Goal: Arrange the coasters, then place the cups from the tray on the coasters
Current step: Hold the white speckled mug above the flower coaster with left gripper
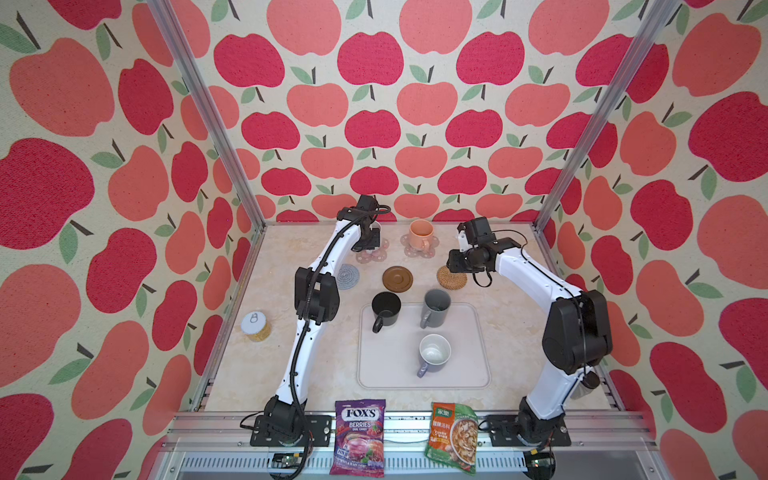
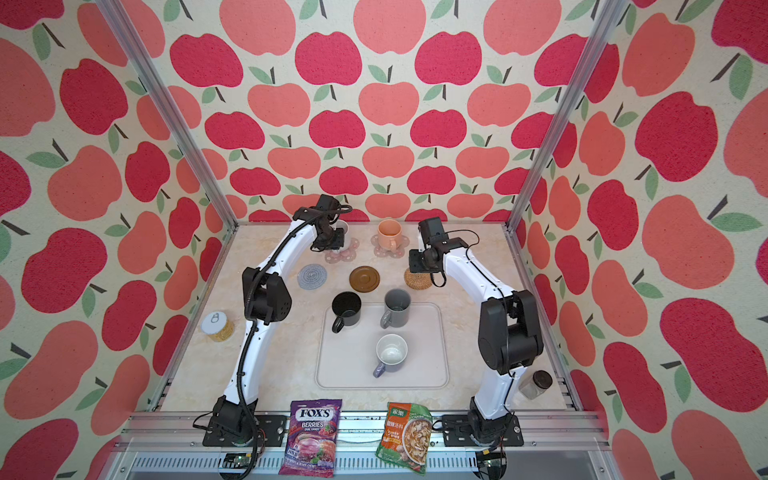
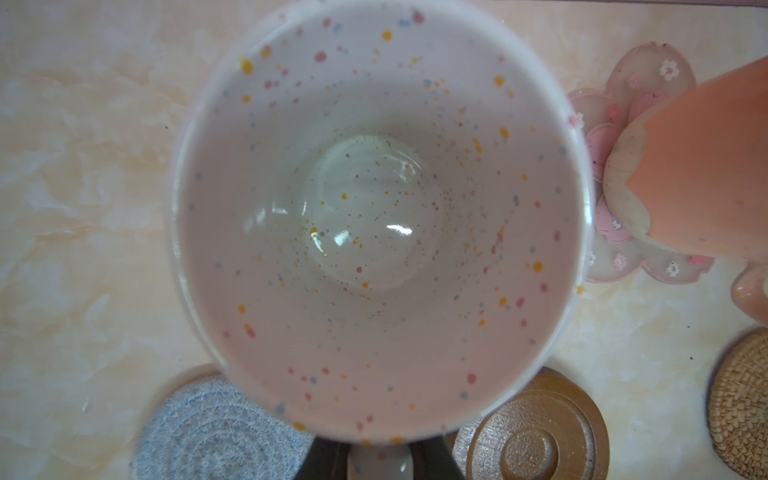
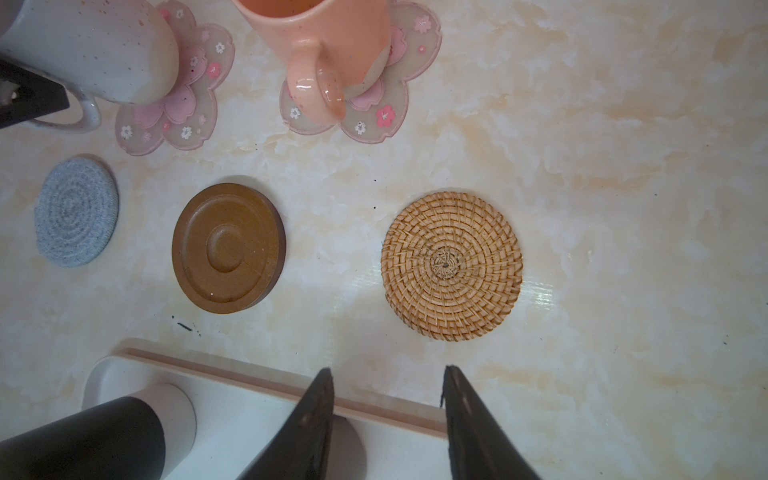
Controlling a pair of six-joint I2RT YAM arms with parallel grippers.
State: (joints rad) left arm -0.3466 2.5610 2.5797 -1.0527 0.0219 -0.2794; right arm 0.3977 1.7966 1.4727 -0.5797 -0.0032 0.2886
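Note:
My left gripper (image 3: 380,451) is shut on the handle of the speckled white cup (image 3: 374,208), which is over the left pink flower coaster (image 4: 174,112) at the back; I cannot tell if it rests there. The peach cup (image 1: 420,235) stands on the other pink coaster (image 1: 409,251). Bare are the grey woven (image 1: 348,277), brown (image 1: 397,278) and rattan (image 4: 451,266) coasters. The tray (image 1: 469,365) holds the black (image 1: 385,309), dark grey (image 1: 436,306) and lavender-grey (image 1: 434,353) cups. My right gripper (image 4: 387,370) hangs open and empty between the rattan coaster and the tray's far rim.
A tin can (image 1: 255,326) stands at the left edge of the table. A dark-lidded jar (image 2: 536,384) sits front right behind the right arm. A candy bag (image 1: 359,436) and a soup packet (image 1: 453,436) lie on the front rail.

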